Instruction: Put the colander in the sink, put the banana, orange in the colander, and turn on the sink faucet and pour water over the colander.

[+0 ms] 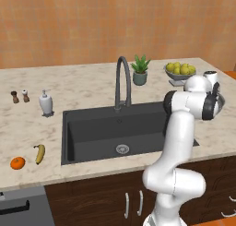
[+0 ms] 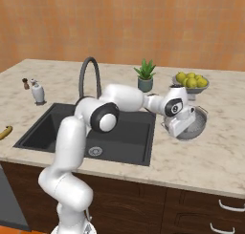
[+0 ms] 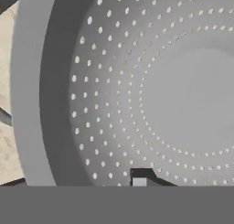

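The white arm reaches right of the matte black sink [image 2: 57, 128] and lowers its claw [image 2: 184, 128] over the near rim of the perforated silvery metal colander [image 2: 198, 125] on the marble bench [image 2: 201, 166], jaws partly closed, grip not discernible, presumably to lift it.

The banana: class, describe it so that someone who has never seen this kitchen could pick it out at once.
Start at the black sink in the marble counter and look left along the counter's front edge. Two small fruits lie there side by side, apart; the banana is the one nearer the sink. It is curved and yellow with dark tips, whereas the orange is round.
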Controlling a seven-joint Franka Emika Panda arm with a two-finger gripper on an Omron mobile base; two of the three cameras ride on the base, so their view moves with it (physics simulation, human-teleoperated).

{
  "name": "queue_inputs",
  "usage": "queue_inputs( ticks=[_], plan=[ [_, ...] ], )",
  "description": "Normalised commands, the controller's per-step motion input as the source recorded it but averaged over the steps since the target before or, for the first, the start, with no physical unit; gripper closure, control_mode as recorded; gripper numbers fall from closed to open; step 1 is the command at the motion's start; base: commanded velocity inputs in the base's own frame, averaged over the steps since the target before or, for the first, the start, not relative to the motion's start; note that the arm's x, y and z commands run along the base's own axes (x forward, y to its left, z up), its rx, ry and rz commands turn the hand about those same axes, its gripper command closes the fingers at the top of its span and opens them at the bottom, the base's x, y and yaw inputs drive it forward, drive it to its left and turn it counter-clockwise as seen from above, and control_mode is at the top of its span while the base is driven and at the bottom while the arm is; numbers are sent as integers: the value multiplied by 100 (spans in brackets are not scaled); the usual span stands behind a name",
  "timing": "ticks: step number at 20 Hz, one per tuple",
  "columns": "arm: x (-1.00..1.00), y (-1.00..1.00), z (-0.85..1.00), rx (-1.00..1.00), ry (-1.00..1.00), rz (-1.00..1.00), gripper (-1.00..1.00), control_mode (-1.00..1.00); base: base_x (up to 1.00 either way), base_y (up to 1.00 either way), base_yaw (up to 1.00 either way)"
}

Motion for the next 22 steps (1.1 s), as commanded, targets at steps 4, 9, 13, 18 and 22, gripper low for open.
queue_inputs(
  ticks=[4,9,13,18,22],
  plan=[
    [-37,1,23,1,-4,-1,100,-100,0,0,0],
    [-71,0,54,5,-23,4,100,-100,0,0,0],
    [-80,15,79,2,-48,19,100,-100,0,0,0],
    [-33,48,62,-4,-28,51,100,-100,0,0,0],
    [-24,59,29,-21,-2,70,100,-100,0,0,0]
  ],
)
